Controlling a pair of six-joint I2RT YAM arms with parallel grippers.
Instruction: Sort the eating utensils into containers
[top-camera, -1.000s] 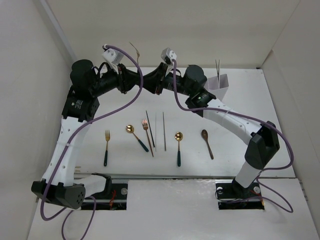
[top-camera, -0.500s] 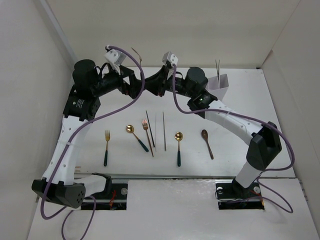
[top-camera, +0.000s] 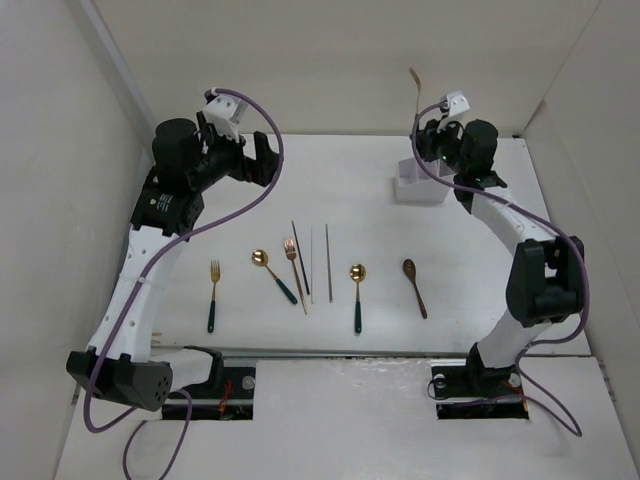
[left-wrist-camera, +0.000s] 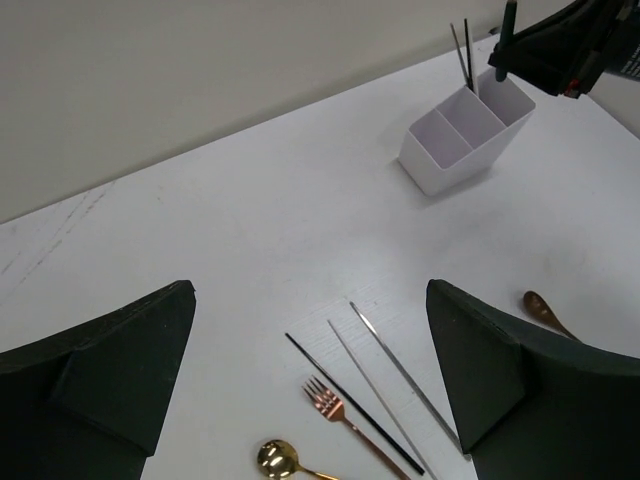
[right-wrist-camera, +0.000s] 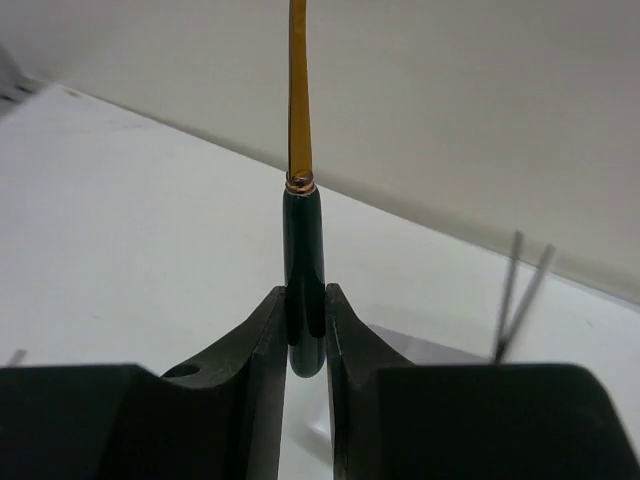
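My right gripper (top-camera: 430, 140) (right-wrist-camera: 305, 330) is shut on the dark teal handle (right-wrist-camera: 305, 290) of a gold-headed utensil (top-camera: 414, 88) held upright; whether it is a spoon or a fork I cannot tell. It hangs just above the white divided container (top-camera: 420, 190) (left-wrist-camera: 462, 135), where two chopsticks (left-wrist-camera: 462, 55) stand in the far compartment. My left gripper (top-camera: 262, 162) (left-wrist-camera: 310, 390) is open and empty, high over the back left. On the table lie a teal-handled fork (top-camera: 213, 290), two teal-handled spoons (top-camera: 272, 272) (top-camera: 357, 290), a copper fork (top-camera: 295, 265) (left-wrist-camera: 335, 410), three chopsticks (top-camera: 312, 260) and a brown spoon (top-camera: 415, 287).
White walls close the table at the left, back and right. The container stands near the back right corner. Purple cables (top-camera: 270, 190) loop from both wrists over the table. The arm bases sit at the near edge.
The two grippers met at the back middle around the teal-handled utensil. My left gripper opened and drew back left. The right arm swung right with the utensil to above the container.
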